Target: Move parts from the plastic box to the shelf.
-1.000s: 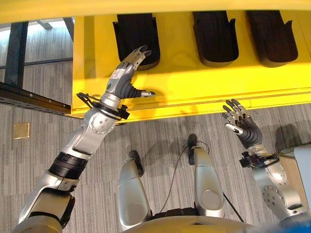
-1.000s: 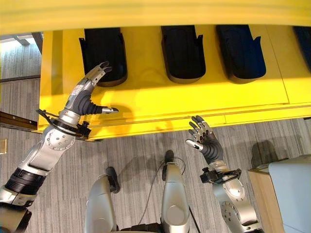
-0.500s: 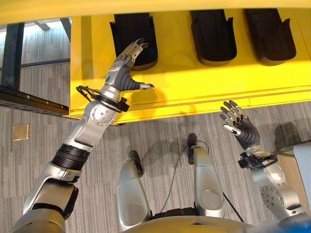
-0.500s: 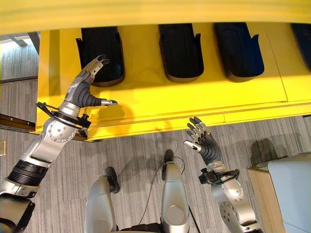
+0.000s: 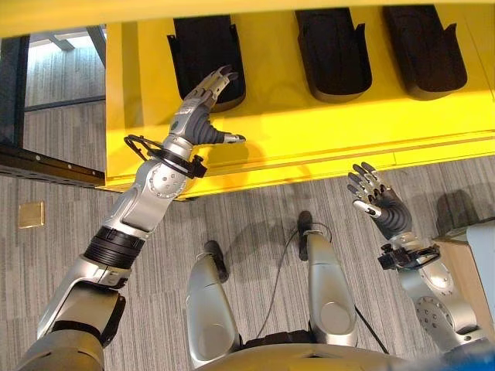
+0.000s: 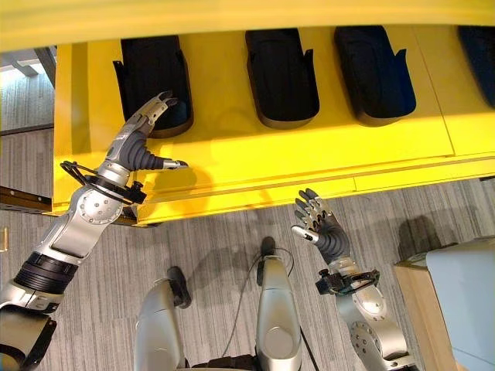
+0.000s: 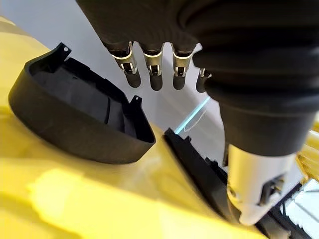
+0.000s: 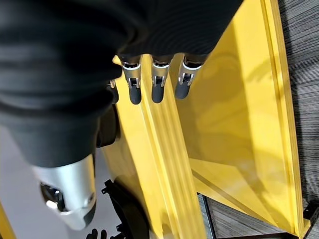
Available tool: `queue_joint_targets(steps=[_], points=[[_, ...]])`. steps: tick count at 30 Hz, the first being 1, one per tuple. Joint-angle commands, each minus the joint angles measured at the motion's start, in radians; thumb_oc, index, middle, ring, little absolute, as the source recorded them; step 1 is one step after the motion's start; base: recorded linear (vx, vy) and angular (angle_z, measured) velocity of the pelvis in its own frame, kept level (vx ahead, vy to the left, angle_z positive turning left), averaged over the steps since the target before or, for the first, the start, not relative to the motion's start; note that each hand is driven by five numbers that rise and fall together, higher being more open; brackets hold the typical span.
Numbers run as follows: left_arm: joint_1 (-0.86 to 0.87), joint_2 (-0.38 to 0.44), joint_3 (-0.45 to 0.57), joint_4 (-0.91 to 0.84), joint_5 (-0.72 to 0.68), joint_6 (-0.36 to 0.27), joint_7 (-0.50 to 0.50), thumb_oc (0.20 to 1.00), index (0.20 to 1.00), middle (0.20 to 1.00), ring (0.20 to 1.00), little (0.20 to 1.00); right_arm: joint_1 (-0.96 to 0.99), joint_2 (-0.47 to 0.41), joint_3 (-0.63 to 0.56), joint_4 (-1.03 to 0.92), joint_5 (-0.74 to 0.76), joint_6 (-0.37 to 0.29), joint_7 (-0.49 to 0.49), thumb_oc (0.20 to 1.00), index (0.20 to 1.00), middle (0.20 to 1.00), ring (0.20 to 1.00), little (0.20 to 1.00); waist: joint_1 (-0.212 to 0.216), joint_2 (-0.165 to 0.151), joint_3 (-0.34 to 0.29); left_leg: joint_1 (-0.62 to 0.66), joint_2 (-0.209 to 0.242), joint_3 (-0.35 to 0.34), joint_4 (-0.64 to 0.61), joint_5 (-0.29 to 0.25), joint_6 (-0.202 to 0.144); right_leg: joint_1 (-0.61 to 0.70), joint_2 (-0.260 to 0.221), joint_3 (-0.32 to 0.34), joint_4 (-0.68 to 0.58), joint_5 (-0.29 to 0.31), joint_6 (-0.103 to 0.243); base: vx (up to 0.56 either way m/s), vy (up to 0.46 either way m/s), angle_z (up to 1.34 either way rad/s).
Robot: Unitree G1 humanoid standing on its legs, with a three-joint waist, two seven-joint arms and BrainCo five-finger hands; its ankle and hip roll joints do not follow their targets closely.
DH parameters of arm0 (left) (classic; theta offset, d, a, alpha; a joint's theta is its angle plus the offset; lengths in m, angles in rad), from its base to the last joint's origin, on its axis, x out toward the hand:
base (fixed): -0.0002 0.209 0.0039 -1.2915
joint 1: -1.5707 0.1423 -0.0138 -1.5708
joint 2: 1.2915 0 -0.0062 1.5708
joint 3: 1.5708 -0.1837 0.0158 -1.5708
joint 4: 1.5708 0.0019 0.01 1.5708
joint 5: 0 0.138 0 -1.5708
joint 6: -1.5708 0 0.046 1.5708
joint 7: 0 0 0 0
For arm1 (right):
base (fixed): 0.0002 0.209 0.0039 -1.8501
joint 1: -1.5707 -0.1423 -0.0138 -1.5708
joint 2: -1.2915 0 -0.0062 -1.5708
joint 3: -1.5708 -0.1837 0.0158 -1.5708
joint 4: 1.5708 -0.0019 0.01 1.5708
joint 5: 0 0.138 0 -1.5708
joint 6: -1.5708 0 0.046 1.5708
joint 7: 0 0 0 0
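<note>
Parts, black and moulded, lie in a row on the yellow shelf [image 5: 325, 131]: the leftmost part [image 5: 203, 58], a middle part [image 5: 334, 54] and a right part [image 5: 424, 48], each apart from its neighbour. The left hand [image 5: 199, 116] hovers just beside the leftmost part, fingers [image 7: 155, 67] relaxed and holding nothing, thumb stretched along the shelf. Against the picture half a second ago it sits much as before. The right hand [image 5: 375, 201] is raised over the grey carpet [image 5: 255, 216] before the shelf edge, fingers spread and released. The right eye view adds a pale box [image 6: 464, 301] at the far right.
</note>
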Motion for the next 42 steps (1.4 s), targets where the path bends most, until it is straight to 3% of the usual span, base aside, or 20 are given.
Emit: queue_joint_targets(steps=[1,42], points=[[-0.031,0.015,-0.012,0.025,0.005,-0.006,-0.015,1.000,1.000,1.000,1.000,1.000,0.035,0.003,-0.040,-0.040,0.037,-0.025,0.027,1.000,1.000,1.000,1.000,1.000,0.001,-0.004,-0.050,-0.047,0.049,-0.063,-0.062,0.116,-0.041,0.077,-0.075,0.048,0.043,-0.024,0.034,0.00,0.000,0.00],[0.054,0.130,0.074,-0.045,0.009,0.033,-0.156,1.000,1.000,1.000,1.000,1.000,0.072,0.032,-0.053,-0.022,0.047,0.024,0.068,1.000,1.000,1.000,1.000,1.000,0.009,0.006,-0.041,-0.052,0.043,-0.064,-0.051,0.109,-0.039,0.068,-0.072,0.055,0.064,-0.032,0.030,0.00,0.000,0.00]])
